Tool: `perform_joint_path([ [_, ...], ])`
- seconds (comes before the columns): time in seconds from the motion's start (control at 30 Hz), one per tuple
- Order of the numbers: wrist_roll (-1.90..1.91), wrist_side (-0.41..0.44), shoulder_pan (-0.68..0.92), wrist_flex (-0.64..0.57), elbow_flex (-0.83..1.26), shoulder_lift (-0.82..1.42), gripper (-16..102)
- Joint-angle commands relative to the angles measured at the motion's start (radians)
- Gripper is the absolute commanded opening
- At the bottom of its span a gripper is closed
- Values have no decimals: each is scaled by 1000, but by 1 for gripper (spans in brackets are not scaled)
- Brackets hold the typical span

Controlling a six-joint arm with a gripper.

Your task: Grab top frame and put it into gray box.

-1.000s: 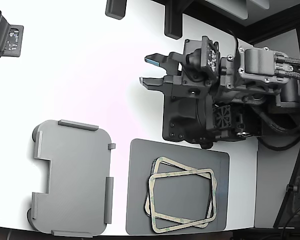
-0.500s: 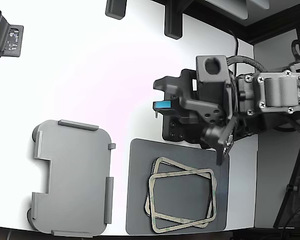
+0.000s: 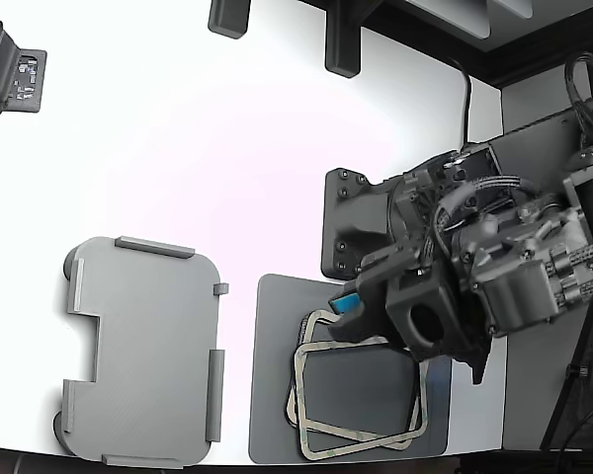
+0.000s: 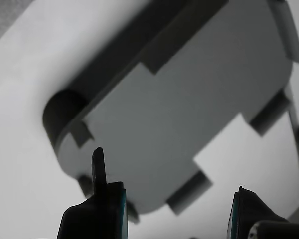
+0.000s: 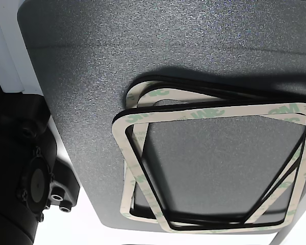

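The black gripper (image 3: 344, 314) with teal-padded fingers hangs right of centre in the exterior view, over the upper edge of the stacked frames; its fingers stand spread with nothing between them. The thin cream-beige top frame (image 3: 360, 397) lies skewed on its twin, both on the dark gray rounded mat (image 3: 277, 395) at lower centre. The light gray shallow plastic box (image 3: 143, 351) sits at lower left on the white table (image 3: 178, 148), well apart from the frames.
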Motion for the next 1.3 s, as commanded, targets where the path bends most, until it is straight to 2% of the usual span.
perform_joint_path([
  [0.0,-120,0,40,9,-49,-15,84],
  [0.07,-198,-11,58,23,-63,-31,81],
  [0.23,-227,21,184,123,-94,-112,98],
  [0.37,-167,-3,318,143,-97,-146,100],
  [0.4,-178,-12,350,144,-91,-150,100],
  [0.5,-169,-23,428,166,-81,-183,86],
  [0.57,-107,-12,477,195,-104,-225,84],
  [0.67,-23,-3,552,198,-127,-282,86],
  [0.7,-15,-9,580,198,-135,-302,90],
  [0.73,-31,-15,604,198,-147,-327,100],
  [0.93,0,9,713,184,-183,-462,100],
  [1.07,-3,-14,753,173,-213,-514,91],
  [1.17,38,-21,785,161,-250,-560,99],
  [1.27,81,-25,813,155,-288,-609,100],
])
